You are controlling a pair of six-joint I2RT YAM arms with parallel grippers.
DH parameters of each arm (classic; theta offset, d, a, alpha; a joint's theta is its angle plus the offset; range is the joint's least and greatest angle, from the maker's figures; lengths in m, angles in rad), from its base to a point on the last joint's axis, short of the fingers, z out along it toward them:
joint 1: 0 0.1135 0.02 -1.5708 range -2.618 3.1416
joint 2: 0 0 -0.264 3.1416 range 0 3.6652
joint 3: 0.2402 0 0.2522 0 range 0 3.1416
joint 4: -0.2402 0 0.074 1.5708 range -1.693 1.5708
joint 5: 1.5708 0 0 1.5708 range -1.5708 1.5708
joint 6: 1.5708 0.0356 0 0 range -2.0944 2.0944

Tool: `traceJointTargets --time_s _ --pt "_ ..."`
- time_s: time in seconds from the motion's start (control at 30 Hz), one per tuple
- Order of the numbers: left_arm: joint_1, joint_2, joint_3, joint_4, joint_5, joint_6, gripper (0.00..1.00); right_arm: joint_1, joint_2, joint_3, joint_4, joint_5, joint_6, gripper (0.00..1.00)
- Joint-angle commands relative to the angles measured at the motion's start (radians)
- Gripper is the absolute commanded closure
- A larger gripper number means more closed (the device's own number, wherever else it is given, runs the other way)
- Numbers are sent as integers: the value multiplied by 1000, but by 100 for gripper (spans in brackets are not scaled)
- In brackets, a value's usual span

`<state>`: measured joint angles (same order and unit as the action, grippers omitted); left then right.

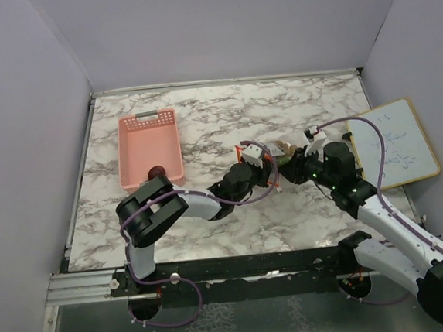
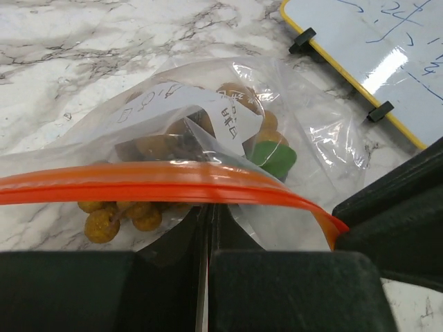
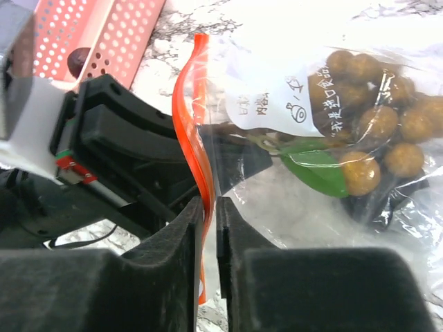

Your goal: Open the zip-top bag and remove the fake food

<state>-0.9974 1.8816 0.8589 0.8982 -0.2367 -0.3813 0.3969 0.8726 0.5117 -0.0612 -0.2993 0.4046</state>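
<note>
Bag sits mid-table, right of centre, pinched between the two tools. The orange zip strip runs across the left wrist view and stands on edge in the right wrist view. Can't tell if the mouth is parted.

Inside the bag are the golden-brown grapes on a dark stem, a green leaf and a white label. Some grapes press against the film just under the strip.

Left tool: fingers pressed together on the bag's film right below the strip, only a hairline slit between them. Right tool: fingers clamped on the strip itself, with orange showing in the gap. From above, the left tool and right tool nearly meet nose to nose at the bag.

The maroon fruit is out of the bag, in the pink basket against its near wall. It shows over the basket's rim in the right wrist view. The basket is well apart from the bag, to the left.

A whiteboard lies near the bag on the right, along the table's right edge. Its yellow rim is close to the bag's far corner.

Open marble table runs from the bag to the far wall, and a narrower strip runs toward the near edge. Grey walls close in left, right and back. The left arm stretches low across the near-centre marble.
</note>
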Motion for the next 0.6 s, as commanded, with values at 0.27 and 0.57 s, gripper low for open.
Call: traceJointTargets --time_s 0.27,0.57 --pt "-3 -133 -99 16 126 44 100 -5 31 21 26 89 15 99" --pt "-3 -93 -77 -72 251 53 100 -5 49 36 134 -51 81 98"
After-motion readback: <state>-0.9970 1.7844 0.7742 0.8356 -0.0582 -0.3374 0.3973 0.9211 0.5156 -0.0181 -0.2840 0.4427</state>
